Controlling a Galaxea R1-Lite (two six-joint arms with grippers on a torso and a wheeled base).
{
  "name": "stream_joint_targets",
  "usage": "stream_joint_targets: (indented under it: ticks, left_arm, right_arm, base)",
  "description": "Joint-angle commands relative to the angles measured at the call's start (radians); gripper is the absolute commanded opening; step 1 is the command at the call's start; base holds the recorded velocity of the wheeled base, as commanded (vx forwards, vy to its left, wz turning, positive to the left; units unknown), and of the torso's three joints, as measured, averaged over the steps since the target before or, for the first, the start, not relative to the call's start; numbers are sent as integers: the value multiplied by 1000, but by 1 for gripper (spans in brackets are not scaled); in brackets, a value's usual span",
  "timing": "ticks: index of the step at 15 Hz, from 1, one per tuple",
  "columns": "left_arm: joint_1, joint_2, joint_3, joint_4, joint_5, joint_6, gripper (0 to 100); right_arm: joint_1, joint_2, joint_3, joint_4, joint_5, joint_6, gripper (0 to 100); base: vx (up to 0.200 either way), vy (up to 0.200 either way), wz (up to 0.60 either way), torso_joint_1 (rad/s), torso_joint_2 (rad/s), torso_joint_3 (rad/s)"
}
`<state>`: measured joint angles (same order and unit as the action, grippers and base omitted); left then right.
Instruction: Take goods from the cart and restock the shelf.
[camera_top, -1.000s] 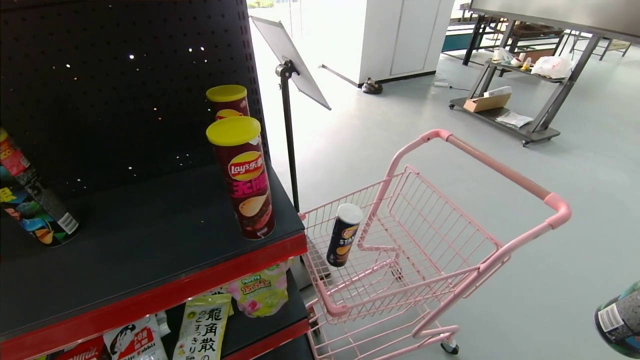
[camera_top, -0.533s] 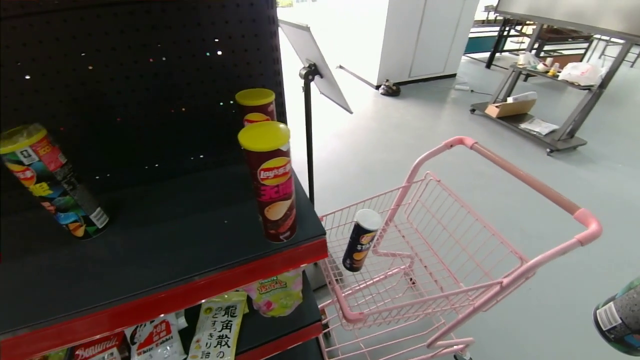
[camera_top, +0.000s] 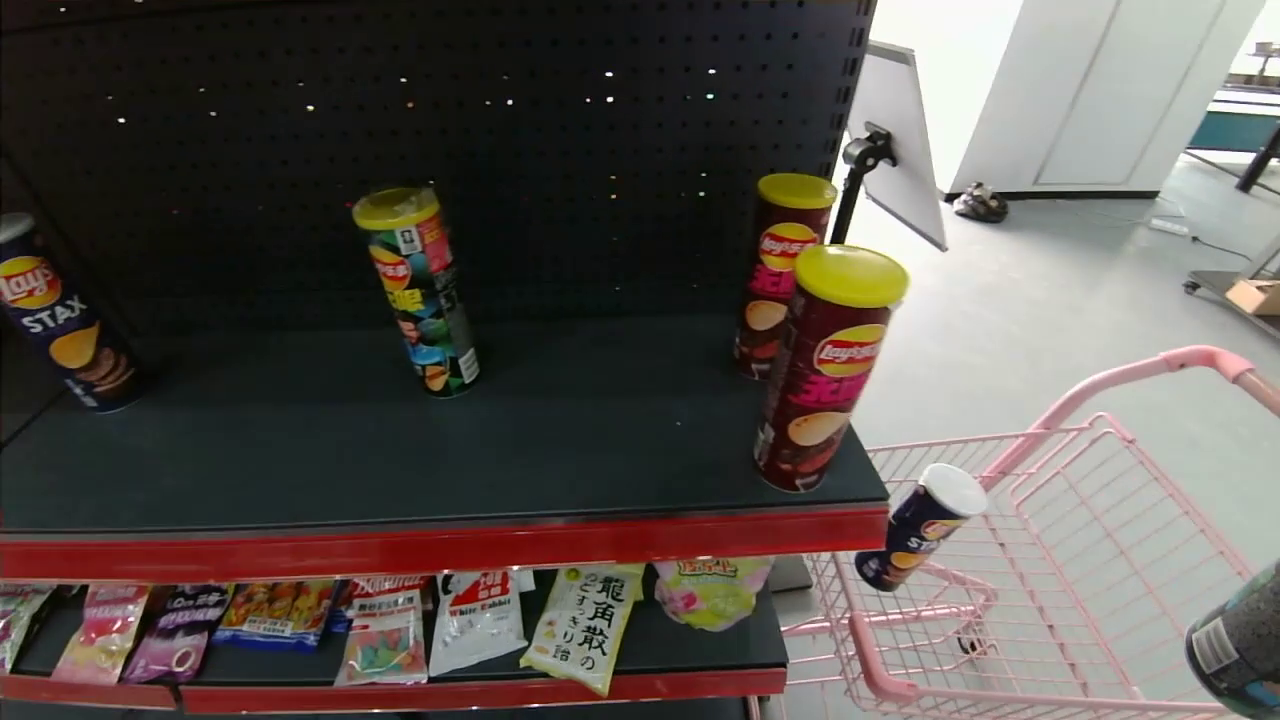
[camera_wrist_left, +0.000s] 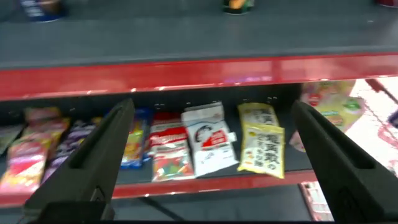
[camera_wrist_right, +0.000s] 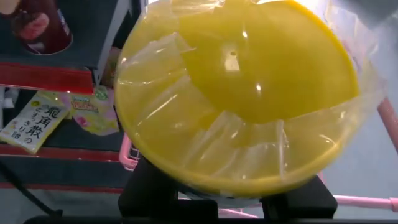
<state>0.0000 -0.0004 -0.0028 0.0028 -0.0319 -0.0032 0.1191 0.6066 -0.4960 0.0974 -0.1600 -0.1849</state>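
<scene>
Now, dark can (camera_top: 915, 530) in pink cart (camera_top: 1195, 357); left jaws apart, right jaws around yellow-lidded can (camera_wrist_right: 239, 106).

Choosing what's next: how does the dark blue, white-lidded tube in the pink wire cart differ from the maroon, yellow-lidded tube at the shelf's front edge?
The dark blue tube has a white lid; the maroon tube a yellow one. The dark blue tube leans inside the pink wire cart; the maroon tube stands upright on the black shelf. Both are capped cylinders.
</scene>
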Motion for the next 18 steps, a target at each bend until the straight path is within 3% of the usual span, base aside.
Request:
stream_joint_targets:
  ticks: [1, 5, 12, 13, 18]
  left_arm:
    - [0, 0, 0, 0, 0, 0, 100]
    - [0, 0, 0, 0, 0, 3, 100]
    - [0, 0, 0, 0, 0, 2, 100]
    - [0, 0, 0, 0, 0, 2, 100]
    - [0, 0, 0, 0, 0, 2, 100]
  right_arm:
    - [4, -31, 14, 1, 11, 1, 0]
    - [-3, -57, 25, -4, 10, 31, 0]
    - [5, -76, 31, -4, 14, 48, 0]
    - [5, -102, 33, 1, 71, 48, 0]
    - [7, -116, 50, -1, 80, 47, 0]
  base:
    - [0, 0, 0, 0, 0, 0]
    - [0, 0, 0, 0, 0, 0]
    - [0, 200, 0, 4, 0, 2]
    - [0, 200, 0, -2, -7, -2]
    - [0, 200, 0, 0, 3, 3]
